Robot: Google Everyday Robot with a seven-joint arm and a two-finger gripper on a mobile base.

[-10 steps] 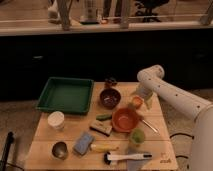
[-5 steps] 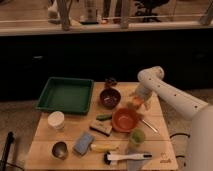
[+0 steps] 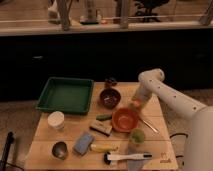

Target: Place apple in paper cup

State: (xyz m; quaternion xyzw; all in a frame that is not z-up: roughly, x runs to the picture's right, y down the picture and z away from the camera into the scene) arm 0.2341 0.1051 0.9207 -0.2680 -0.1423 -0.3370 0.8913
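Claw (image 3: 136,101) of mine hangs right at the apple (image 3: 132,105), just beyond the orange bowl (image 3: 114,120); whether it grips I cannot tell. Pick-up step, I judge; next a lift and carry across the table (image 3: 44,146) to the paper cup (image 3: 55,120)

Counted, Kind by Kind

One gripper (image 3: 135,103) over the worktop (image 3: 75,127), one apple (image 3: 132,105) right at it. Near it, two bowls: orange bowl (image 3: 125,119), dark bowl (image 3: 110,97). Well apart from it, two cups: paper cup (image 3: 56,120), metal cup (image 3: 60,149); one green tray (image 3: 65,94).

Smooth white-plastic tool (image 3: 135,103) above matt wooden table (image 3: 162,127); shiny metal cup (image 3: 60,149).
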